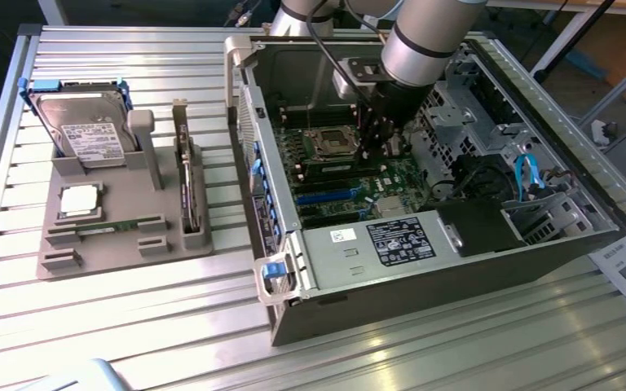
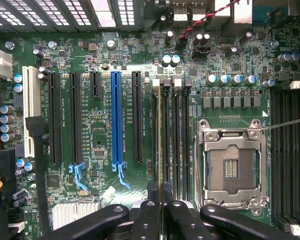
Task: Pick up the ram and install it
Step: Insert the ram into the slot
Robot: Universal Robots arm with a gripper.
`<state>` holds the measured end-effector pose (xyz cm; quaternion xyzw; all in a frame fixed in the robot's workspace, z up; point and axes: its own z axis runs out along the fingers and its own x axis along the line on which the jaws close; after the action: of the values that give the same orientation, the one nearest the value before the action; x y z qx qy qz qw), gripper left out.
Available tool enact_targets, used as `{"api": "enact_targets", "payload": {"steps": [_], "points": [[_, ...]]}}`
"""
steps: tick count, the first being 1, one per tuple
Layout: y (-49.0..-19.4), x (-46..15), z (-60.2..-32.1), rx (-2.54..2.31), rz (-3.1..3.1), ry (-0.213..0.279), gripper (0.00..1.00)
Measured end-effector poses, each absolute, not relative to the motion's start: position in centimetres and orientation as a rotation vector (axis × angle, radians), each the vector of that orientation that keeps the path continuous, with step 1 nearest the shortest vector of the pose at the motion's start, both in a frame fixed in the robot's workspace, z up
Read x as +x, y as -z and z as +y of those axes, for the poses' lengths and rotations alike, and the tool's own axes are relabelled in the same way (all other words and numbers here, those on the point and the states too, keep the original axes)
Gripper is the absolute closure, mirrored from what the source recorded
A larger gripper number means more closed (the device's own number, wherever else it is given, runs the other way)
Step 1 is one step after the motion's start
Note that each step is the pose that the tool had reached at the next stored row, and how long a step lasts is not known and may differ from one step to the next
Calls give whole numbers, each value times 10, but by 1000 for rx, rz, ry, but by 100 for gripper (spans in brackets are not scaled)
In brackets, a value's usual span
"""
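The ram (image 2: 159, 130) stands on edge along the outermost memory slot (image 2: 155, 125) of the bank just beside the processor socket (image 2: 232, 165), on the side of the socket that faces the blue expansion slot (image 2: 116, 120); your gripper (image 2: 160, 196) is clamped on its upper edge, deep inside the computer case (image 1: 433, 269); you are, I judge, at the install step, the pick-up done; whether the stick is seated you cannot tell; the next move calls for a straight, even press toward the board, the stick parallel to the socket's side.
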<state>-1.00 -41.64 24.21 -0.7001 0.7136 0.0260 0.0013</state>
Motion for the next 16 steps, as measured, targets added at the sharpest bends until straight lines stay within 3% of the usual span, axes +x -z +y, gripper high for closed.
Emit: {"api": "enact_targets", "payload": {"steps": [16], "points": [[-241,-10,-415,-2203,2235,-82,88]]}}
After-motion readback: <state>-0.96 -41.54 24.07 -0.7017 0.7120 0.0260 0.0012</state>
